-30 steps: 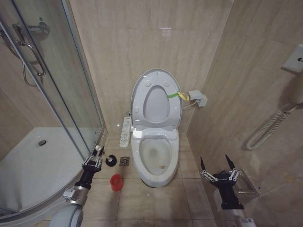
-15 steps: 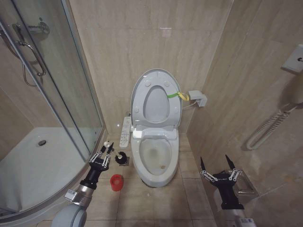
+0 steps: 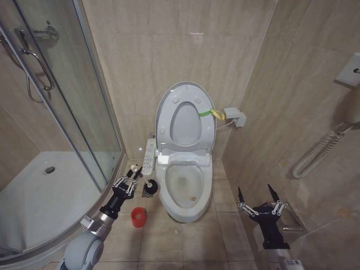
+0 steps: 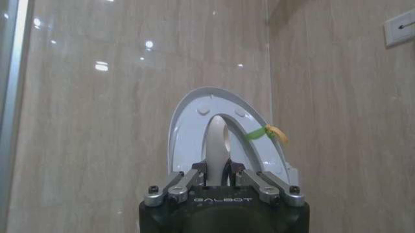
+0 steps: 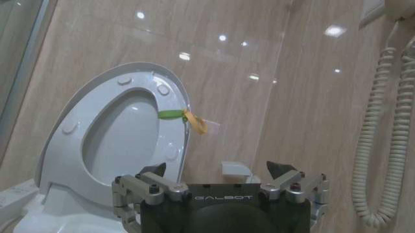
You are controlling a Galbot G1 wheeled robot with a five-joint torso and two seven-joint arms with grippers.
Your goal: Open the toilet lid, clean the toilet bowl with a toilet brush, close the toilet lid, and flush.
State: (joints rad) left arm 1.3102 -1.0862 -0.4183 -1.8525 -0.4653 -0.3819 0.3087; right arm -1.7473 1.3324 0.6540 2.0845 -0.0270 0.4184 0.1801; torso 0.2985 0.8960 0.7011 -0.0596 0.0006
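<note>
- Toilet brush (image 3: 145, 183) in lower-left centre of head view: dark head just beside toilet bowl (image 3: 183, 209) rim, still outside it; handle runs up-left into left tool (image 3: 128, 181), clamped on handle.
- Bowl lies right of brush head; toilet lid (image 3: 185, 119) upright.
- Right tool (image 3: 260, 197) lower right, spread wide, farther from brush.

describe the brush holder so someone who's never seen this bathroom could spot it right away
Find the toilet bowl against the back wall, then look at the floor tiles on its shower side. The brush holder is the small round red cup standing there, the only red thing on the beige floor, nearer than the square floor drain.
</note>
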